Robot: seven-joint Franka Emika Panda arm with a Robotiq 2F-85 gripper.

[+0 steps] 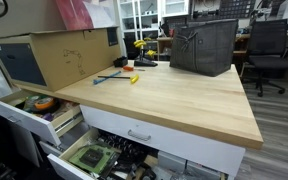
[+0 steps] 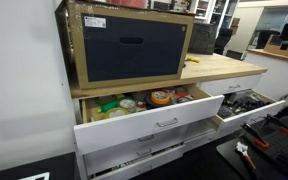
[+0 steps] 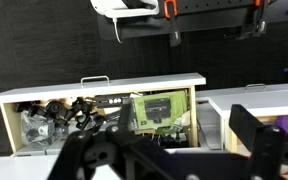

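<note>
In the wrist view my gripper [image 3: 174,138] fills the bottom of the picture, its dark fingers [image 3: 246,126] standing wide apart with nothing between them. Straight past it is an open white drawer [image 3: 94,88] holding a green circuit board [image 3: 159,108] and a tangle of dark cables and parts [image 3: 54,118]. That same low drawer with the green board [image 1: 89,157] appears in an exterior view. I cannot make out the arm clearly in either exterior view.
A wooden bench top [image 1: 164,95] carries a cardboard box [image 1: 69,55] with a dark blue end panel, a black basket [image 1: 204,45] and small hand tools [image 1: 134,77]. Another open drawer [image 2: 149,122] holds an orange tape roll [image 2: 161,97]. An office chair [image 1: 269,45] stands behind.
</note>
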